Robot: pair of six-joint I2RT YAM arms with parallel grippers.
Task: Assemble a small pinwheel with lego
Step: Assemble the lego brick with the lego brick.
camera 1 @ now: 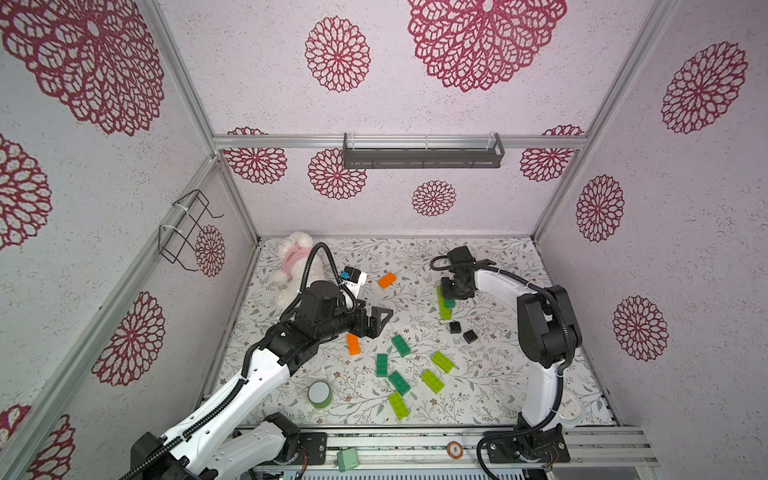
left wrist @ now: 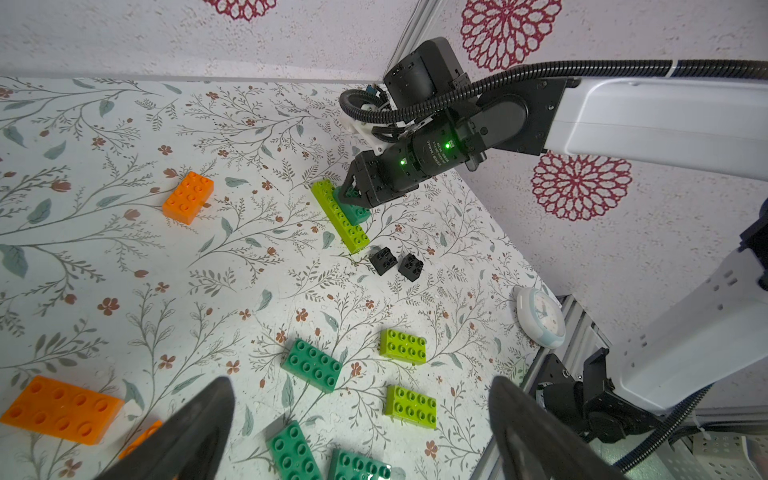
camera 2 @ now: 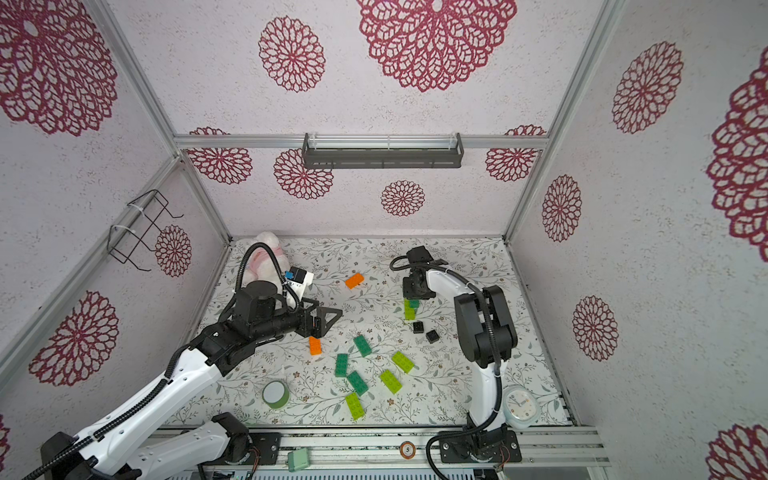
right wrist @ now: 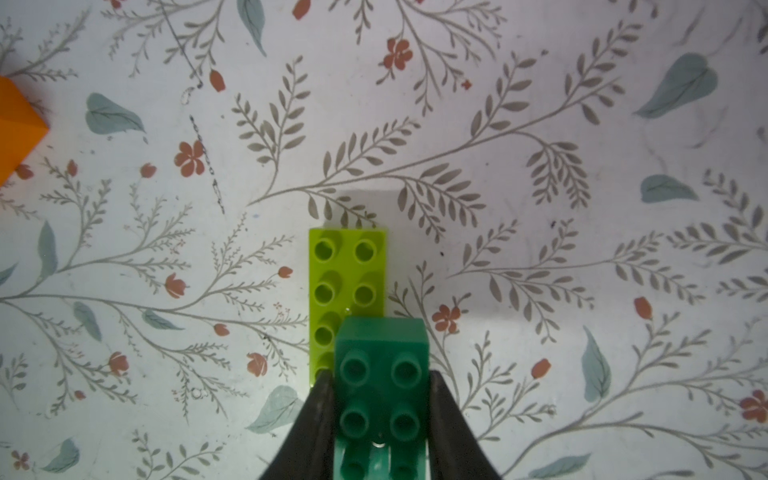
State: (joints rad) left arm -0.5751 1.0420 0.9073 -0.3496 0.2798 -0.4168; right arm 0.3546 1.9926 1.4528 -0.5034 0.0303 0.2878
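Our right gripper (right wrist: 380,374) is clenched on a dark green brick (right wrist: 380,399). Both fingers (right wrist: 311,428) press its long sides, and its studs face up toward the wrist. Straight ahead of these jaws a lime green piece (right wrist: 347,266) lies studs up on the floral mat (right wrist: 540,104), running back underneath them. The held brick covers part of one stud column of it. We cannot tell whether it is seated on the lime studs or only hangs over them, nor whether the lime piece is one long brick or two end to end. Behind the jaws, just off the lime piece's other end, sit two black square bricks (left wrist: 382,260), close together.

Our left gripper (left wrist: 361,382) is released, its fingers (left wrist: 195,432) spread wide with nothing between them. On the mat ahead of these jaws lie three loose dark green bricks (left wrist: 311,365) and two lime green bricks (left wrist: 403,347). An orange brick (left wrist: 62,409) lies just outside one finger, and a second orange brick (left wrist: 188,197) lies well ahead, apart from the rest.
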